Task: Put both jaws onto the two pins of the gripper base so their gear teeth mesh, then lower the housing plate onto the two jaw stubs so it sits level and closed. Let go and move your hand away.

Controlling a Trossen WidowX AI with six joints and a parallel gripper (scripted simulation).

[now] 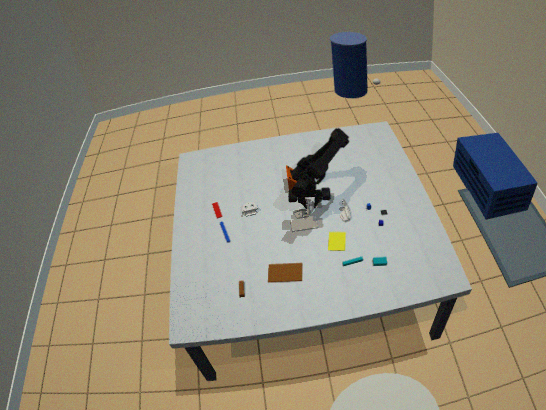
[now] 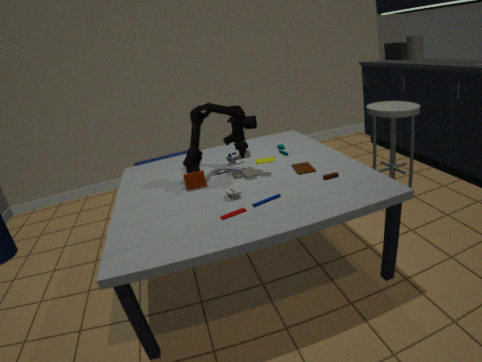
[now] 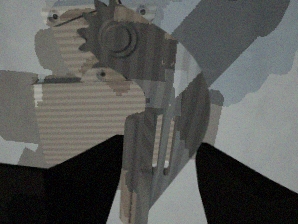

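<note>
1. so from where I'm standing the gripper (image 1: 311, 204) (image 2: 243, 156) (image 3: 160, 147) has its fingers closed on a jaw (image 3: 150, 65), gear end poking out ahead of them
2. gripper base (image 1: 305, 224) (image 2: 251, 173) (image 3: 75, 122) is on the table (image 1: 220, 310) (image 2: 176, 247), just on the brown plate (image 1: 285, 272) (image 2: 304, 168) side of the fingers; by wrist cam it's beneath the jaw and off to the left
3. jaw's long axis runs up the wrist view, teeth facing upper left. I'd line its hole up with a pin before lowering, can't tell the height gap, a skewed drop could miss
</note>
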